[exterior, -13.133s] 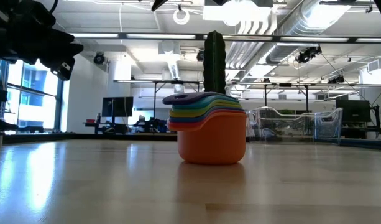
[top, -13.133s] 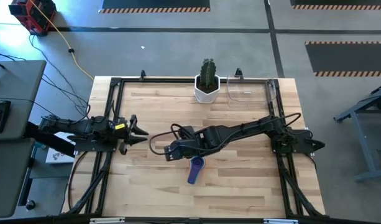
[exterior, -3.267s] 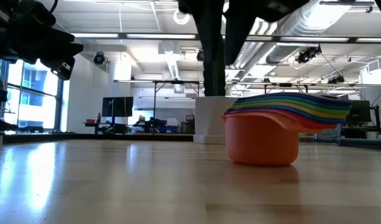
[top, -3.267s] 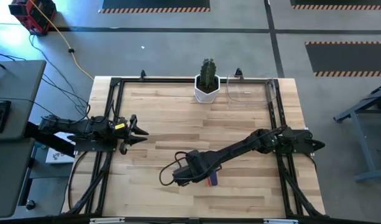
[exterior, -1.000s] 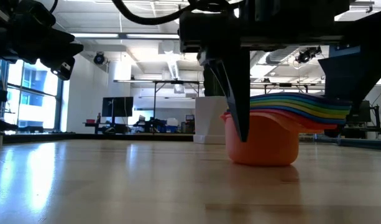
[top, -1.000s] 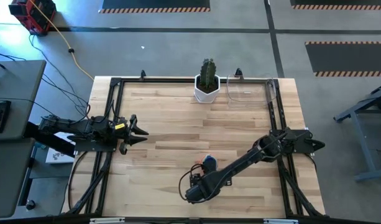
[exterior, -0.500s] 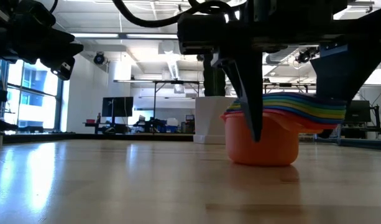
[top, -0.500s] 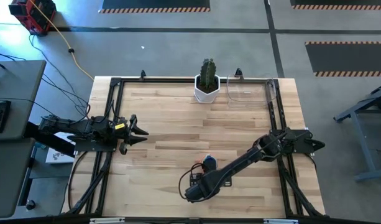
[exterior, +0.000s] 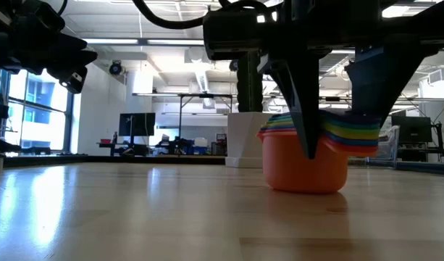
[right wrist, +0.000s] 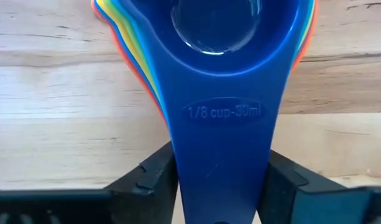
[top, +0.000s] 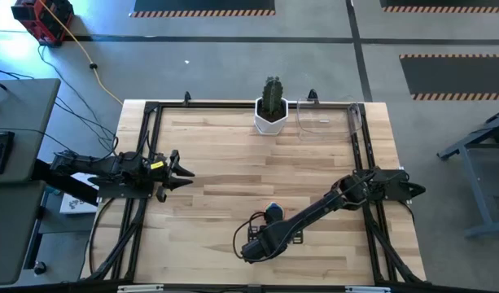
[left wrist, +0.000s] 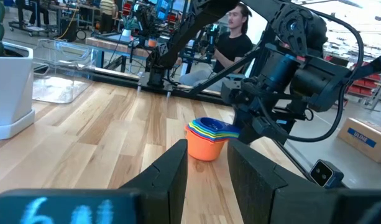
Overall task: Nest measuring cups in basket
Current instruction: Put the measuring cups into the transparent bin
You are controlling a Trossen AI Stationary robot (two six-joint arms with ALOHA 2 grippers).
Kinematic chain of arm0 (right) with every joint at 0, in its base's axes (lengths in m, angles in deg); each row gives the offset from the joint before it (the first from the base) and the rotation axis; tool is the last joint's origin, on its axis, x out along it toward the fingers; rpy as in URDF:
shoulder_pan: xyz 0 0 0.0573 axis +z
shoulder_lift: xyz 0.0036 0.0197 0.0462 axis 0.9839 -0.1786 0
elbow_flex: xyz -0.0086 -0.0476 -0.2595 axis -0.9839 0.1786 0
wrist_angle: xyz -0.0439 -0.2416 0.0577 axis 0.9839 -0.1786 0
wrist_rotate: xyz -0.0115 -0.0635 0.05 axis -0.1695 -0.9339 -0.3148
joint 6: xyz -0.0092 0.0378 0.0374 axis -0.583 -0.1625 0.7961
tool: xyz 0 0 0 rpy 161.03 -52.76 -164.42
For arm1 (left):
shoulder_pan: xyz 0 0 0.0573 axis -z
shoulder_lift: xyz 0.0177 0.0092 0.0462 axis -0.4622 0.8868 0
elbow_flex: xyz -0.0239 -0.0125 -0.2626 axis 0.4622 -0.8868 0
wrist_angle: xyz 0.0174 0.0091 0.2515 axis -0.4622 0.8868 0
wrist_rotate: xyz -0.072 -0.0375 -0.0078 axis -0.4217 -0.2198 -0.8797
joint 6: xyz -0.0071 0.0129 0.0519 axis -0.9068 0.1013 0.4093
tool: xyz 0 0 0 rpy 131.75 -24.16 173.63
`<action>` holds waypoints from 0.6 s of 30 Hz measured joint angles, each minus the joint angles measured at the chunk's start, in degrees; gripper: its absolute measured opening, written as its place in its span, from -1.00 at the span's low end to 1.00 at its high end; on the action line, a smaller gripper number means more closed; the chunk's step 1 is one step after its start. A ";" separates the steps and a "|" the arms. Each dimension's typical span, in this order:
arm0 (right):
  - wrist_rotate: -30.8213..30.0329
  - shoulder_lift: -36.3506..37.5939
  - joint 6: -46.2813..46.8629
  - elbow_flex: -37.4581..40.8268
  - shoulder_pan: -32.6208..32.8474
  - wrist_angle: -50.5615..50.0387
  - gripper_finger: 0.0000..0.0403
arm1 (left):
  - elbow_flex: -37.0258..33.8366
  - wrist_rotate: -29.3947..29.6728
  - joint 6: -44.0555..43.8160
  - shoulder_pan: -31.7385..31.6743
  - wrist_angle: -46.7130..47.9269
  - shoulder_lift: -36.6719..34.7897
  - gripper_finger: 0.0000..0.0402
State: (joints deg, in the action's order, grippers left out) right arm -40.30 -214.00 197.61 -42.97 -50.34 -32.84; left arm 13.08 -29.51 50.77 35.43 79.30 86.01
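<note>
The measuring cups are nested in one stack, orange at the bottom and blue on top (right wrist: 221, 37). The stack stands on its orange base on the table's near middle (top: 273, 213) (exterior: 305, 167) (left wrist: 209, 140). My right gripper (right wrist: 220, 180) (exterior: 337, 141) hangs over the stacked handles and is closing on them. My left gripper (top: 180, 169) (left wrist: 206, 174) waits open at the table's left edge. The clear basket (top: 326, 120) (left wrist: 59, 68) sits at the far edge, right of the cactus pot. My right gripper pinches the stacked handles (right wrist: 221, 155) between its two fingers (right wrist: 156, 174), one on each long side. The fingers come from above, pointing down, and lie across the handles. The stack stays upright with its orange base (exterior: 305, 181) on the table.
A white pot with a cactus (top: 271, 112) (exterior: 243, 138) (left wrist: 10, 93) stands at the middle of the far edge, beside the basket. Black frame rails run along the table's edges (top: 359, 146). A person (left wrist: 234, 43) sits beyond the table. Bare wood lies between the stack and the basket.
My right gripper is closing: in the low view its two fingers have come in from wide on either side of the handles until they are against them. The handles have swung a little as the fingers met them; the orange base has stayed in place.
</note>
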 joint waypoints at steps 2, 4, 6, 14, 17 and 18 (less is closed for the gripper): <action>0.38 0.00 0.01 0.00 -0.18 0.03 -0.26 | 0.00 0.01 -0.01 0.01 0.00 0.01 -0.48; 0.41 0.00 0.00 0.00 -0.28 0.03 -0.29 | 0.00 0.01 -0.01 0.00 -0.02 0.01 -0.48; 0.43 0.00 0.00 0.00 -0.45 0.03 -0.30 | 0.00 0.01 0.00 0.01 -0.01 0.01 -0.48; 1.81 0.00 -0.24 0.00 -1.15 0.24 -0.35 | 0.00 0.00 -0.02 0.02 -0.02 0.01 -0.48; 1.99 0.00 -0.25 0.00 -1.57 0.34 -0.39 | 0.00 0.02 -0.01 0.00 -0.01 0.01 -0.48; 2.02 0.00 -0.22 0.00 -1.71 0.42 -0.39 | 0.00 0.01 -0.01 0.01 0.00 0.01 -0.48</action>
State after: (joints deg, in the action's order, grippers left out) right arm -38.27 -214.00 197.39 -42.97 -52.05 -32.42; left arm 13.08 -29.50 50.76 35.44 79.29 86.02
